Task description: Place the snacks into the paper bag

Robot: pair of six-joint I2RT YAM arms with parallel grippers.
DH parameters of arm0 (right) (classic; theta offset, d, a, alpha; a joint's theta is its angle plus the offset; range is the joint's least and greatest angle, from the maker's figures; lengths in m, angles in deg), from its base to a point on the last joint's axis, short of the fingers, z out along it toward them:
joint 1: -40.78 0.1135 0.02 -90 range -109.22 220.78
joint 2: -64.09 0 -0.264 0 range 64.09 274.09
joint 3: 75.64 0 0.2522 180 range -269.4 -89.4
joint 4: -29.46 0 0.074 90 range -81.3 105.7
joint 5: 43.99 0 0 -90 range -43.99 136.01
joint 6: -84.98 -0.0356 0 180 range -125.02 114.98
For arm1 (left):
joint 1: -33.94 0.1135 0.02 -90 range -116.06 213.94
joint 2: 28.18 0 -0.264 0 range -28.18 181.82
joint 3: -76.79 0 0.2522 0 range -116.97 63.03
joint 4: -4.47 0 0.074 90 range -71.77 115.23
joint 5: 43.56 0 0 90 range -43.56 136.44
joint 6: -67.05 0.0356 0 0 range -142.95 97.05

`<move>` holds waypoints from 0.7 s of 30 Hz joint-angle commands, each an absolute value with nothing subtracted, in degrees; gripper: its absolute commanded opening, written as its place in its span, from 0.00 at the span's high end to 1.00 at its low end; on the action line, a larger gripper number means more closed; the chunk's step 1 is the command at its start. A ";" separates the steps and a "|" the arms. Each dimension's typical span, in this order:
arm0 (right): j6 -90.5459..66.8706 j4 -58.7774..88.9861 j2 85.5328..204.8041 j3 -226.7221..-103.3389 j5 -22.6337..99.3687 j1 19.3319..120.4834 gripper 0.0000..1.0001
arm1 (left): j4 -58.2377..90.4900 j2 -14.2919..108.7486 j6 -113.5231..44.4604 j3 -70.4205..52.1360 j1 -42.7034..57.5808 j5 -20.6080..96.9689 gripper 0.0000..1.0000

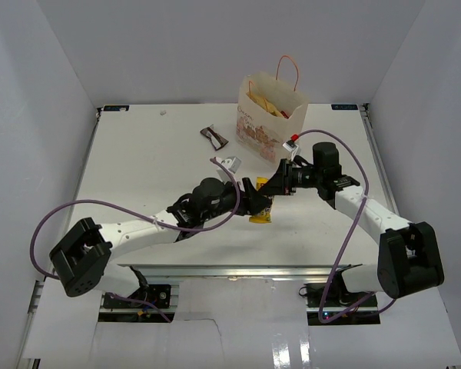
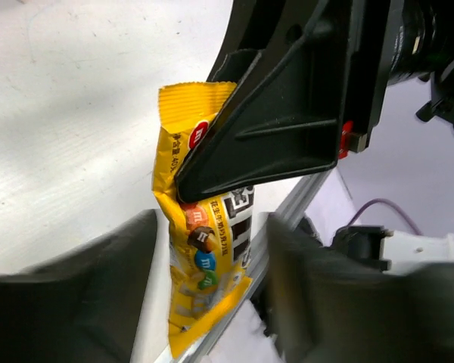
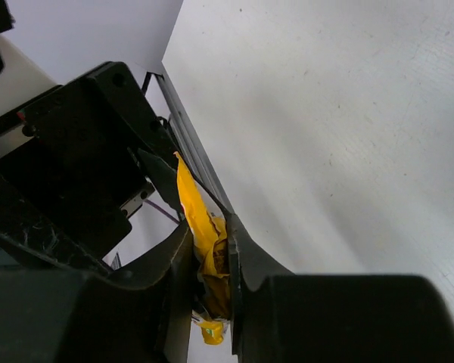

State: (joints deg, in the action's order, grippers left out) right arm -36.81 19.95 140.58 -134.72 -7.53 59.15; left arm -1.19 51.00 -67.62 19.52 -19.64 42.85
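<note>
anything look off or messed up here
The yellow M&M's pouch looks crumpled and twisted: it is pinched in the right arm's fingers while sitting between the left arm's fingers, which are spread open. Nothing appears spilled.

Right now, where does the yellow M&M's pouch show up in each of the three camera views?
Top external: the M&M's pouch is at the centre, just below the right gripper.
Left wrist: centre, hanging lengthwise, with the right gripper pressing on its upper half.
Right wrist: lower middle, pinched edge-on.
Shared landmark: the black right gripper clamped on the pouch.
</note>
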 commanded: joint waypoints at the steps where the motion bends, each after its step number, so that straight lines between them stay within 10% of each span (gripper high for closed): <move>1: -33.78 20.81 140.38 -139.74 -9.28 58.97 0.92 | -3.92 47.85 -67.86 19.96 -18.97 43.63 0.24; 21: -6.52 22.82 158.63 -186.86 24.38 51.33 0.92 | 13.92 22.81 -67.16 33.67 -18.01 55.14 0.10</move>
State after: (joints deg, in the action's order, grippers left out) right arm -8.33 18.86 153.65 -184.81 14.65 51.35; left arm 11.18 25.95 -65.85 32.57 -18.29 52.35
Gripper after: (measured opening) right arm 0.234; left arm 0.896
